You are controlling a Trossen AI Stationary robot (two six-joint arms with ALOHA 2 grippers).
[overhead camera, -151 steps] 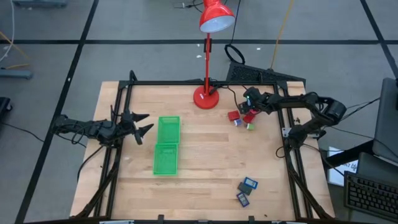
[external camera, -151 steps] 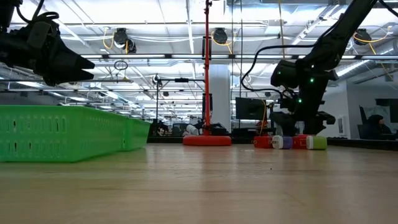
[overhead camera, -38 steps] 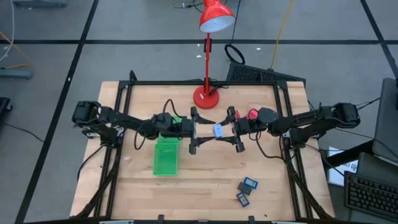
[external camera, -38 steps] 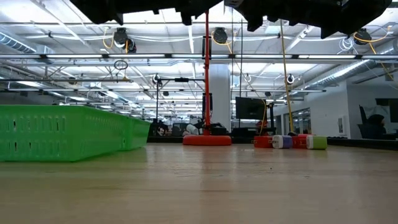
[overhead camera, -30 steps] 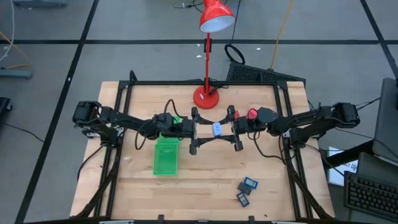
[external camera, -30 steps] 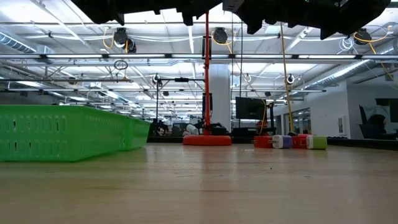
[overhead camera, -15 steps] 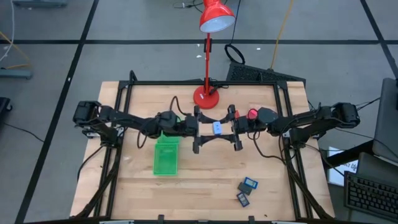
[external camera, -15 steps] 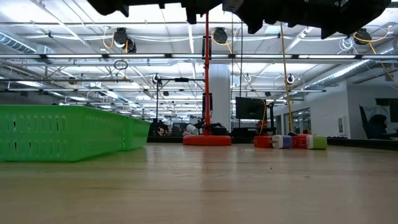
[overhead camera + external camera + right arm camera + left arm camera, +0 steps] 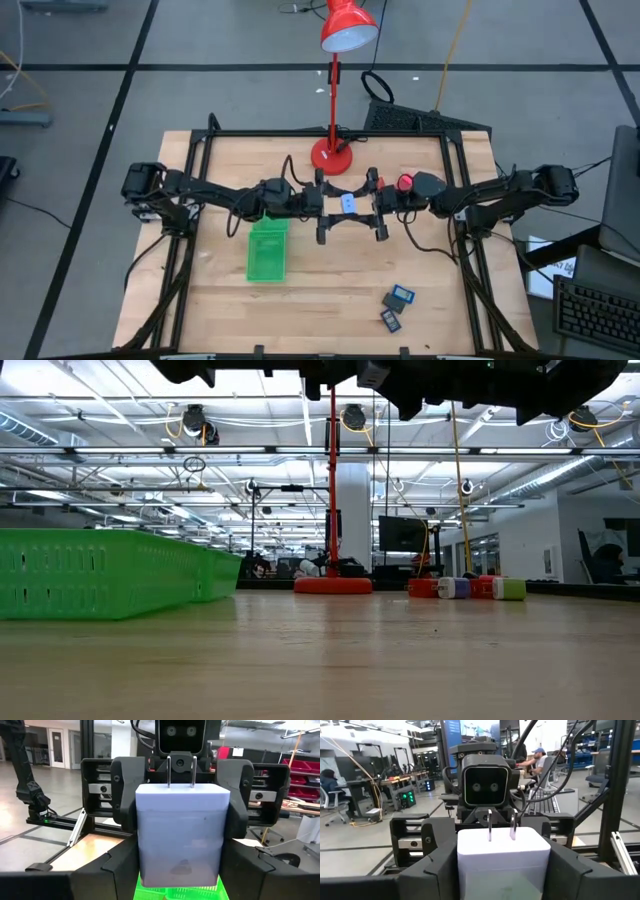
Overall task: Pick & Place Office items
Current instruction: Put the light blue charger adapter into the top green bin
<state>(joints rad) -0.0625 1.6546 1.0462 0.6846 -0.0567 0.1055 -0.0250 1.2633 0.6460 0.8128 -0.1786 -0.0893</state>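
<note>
One whitish-blue plug block [image 9: 347,203], with two metal prongs on one end, sits in mid-air between our two grippers, which face each other nose to nose over the middle of the table [image 9: 420,260]. In both wrist views we see it pressed between dark fingers on each side: our right gripper [image 9: 376,206] has its fingers [image 9: 239,815] closed against the block's flanks, and our left gripper [image 9: 323,207] has its fingers [image 9: 432,865] touching the same flanks from the opposite end. So each pair stands at a narrow, block-wide gap, both holding the one piece.

Just beyond the right gripper's wrist, a red piece [image 9: 406,183] shows; whether it rests on the table we cannot tell. Behind the fingers stands the red desk lamp [image 9: 333,150]. Beside the left gripper's wrist lies the green tray [image 9: 266,250]. Well apart from both sets of fingers, near the table's front edge, lie two dark rectangles with blue faces [image 9: 396,305]. In the low view a row of small pieces [image 9: 466,588], red, pale and green, sits beyond the lamp base.
</note>
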